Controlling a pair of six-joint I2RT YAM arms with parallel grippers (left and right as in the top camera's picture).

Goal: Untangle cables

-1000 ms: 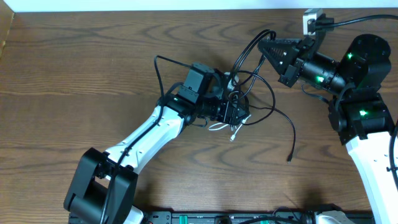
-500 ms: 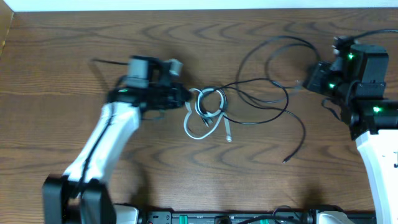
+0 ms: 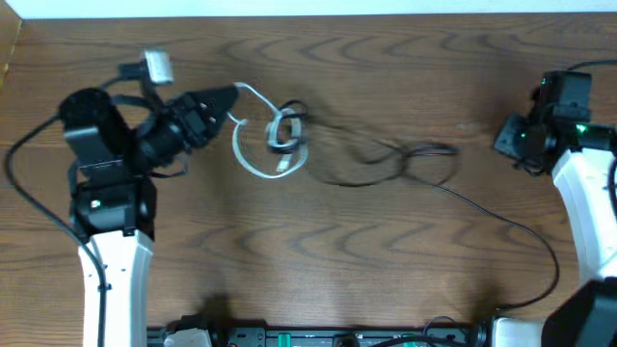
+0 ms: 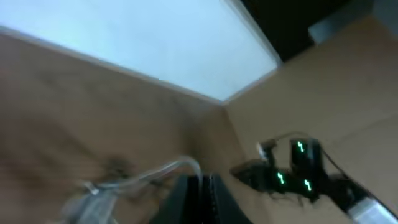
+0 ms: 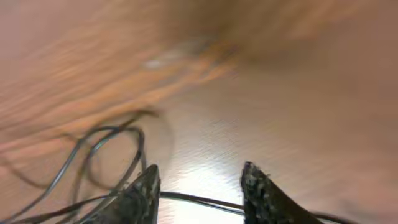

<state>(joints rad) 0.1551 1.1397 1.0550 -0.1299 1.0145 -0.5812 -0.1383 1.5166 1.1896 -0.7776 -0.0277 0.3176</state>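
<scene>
Left gripper (image 3: pixel 229 97) pinched closed on white cable (image 3: pixel 253 159); right gripper (image 5: pixel 199 186) spread apart, empty, black cables (image 3: pixel 386 162) on desk (image 3: pixel 318 251).

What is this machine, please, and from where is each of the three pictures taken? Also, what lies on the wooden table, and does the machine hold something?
These are two robot arms at a wooden table. One picture looks down from above; the other two come from small cameras on each wrist. On the table lie thin cords: black cables stretched toward the right; a white cable hangs in a loop from the left gripper. The left gripper is shut on the white cable's end and seems to pull it sideways. The right gripper is open in its own blurry wrist view, with a black cord running under its fingers, not held.
</scene>
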